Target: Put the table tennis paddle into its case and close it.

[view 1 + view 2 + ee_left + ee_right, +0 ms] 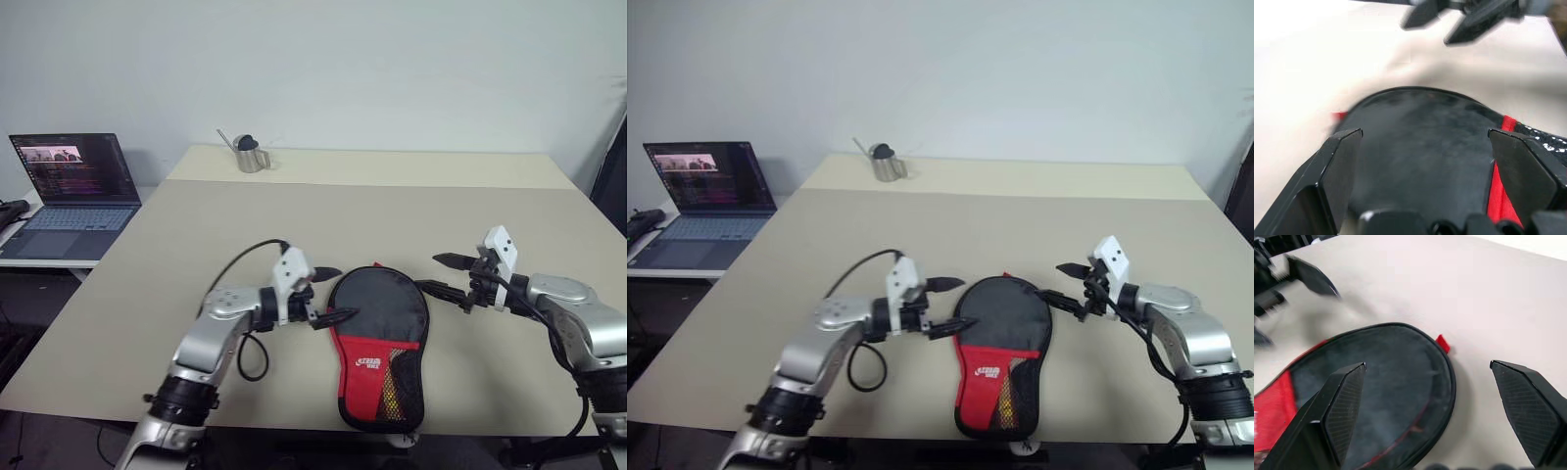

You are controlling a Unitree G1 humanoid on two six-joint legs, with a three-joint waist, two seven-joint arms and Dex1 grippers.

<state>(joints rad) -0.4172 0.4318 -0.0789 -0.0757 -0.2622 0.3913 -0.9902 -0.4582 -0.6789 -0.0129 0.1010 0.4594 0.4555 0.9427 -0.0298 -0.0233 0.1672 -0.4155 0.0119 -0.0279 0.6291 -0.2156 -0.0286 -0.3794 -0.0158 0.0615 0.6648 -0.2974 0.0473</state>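
The case (380, 343) lies flat on the beige table (196, 255) between the two grippers, its black round part toward the far side, its red lower part with the white logo and mesh pocket at the near table edge. The left gripper (333, 294) has its jaws spread wide just beside the round part's left rim, holding nothing; the right gripper (439, 274) stands likewise spread and empty just off the right rim (a small red tab (1443, 343) pokes from the case's edge nearest its jaws). Well beyond both jaws, a small metal watering can (251, 154) stands on the far strip of table. An open laptop (73, 193) sits on a side desk off to the left.
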